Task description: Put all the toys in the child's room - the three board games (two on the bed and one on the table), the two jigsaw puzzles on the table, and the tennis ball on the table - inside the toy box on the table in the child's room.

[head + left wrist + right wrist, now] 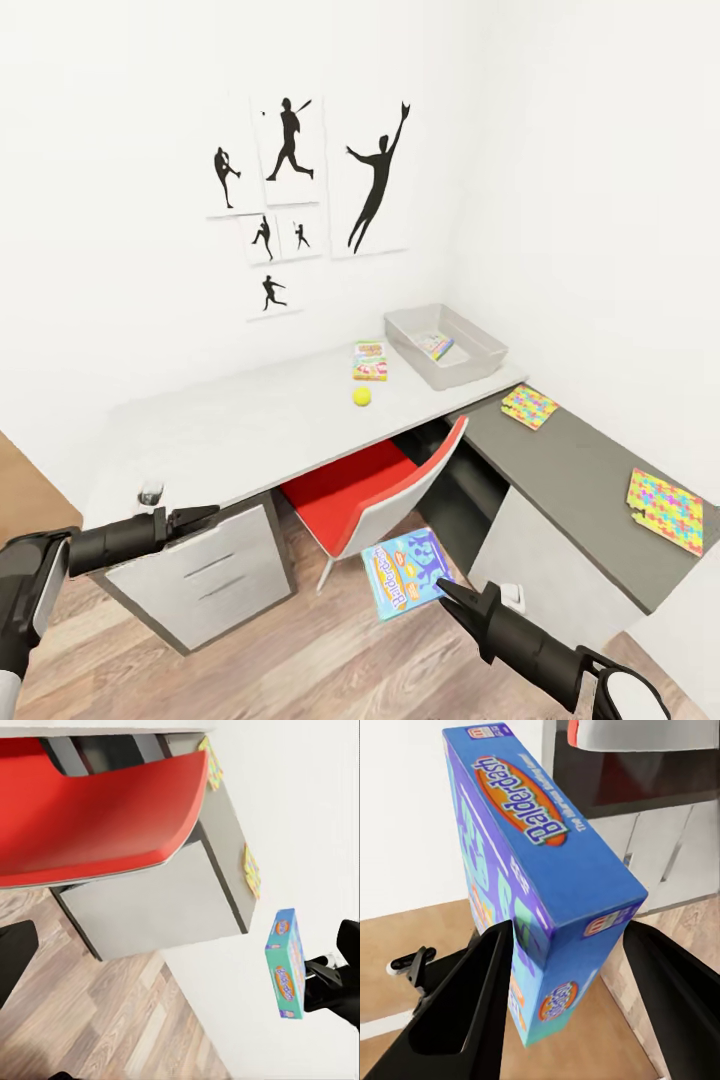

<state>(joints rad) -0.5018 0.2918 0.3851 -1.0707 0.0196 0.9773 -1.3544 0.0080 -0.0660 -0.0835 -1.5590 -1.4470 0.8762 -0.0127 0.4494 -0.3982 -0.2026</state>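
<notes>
- Currently, right gripper (447, 590) was clamped on blue board game (408, 572), held above wood floor (270, 650).
- Toy box (470, 345) sat far ahead of it on the table (240, 425).
- Left gripper (205, 516): cannot tell whether its fingers were apart.

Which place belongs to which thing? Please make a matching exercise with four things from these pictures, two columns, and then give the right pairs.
Things:
1. blue board game
2. tennis ball
3. toy box
4. red chair

Places:
A. at the far end of the pale grey table top, near the wall corner
B. tucked under the table
C. held in the right gripper, above the floor
D. lying loose on the pale grey table top, in front of a colourful box

Pairs: 1-C, 2-D, 3-A, 4-B
</notes>
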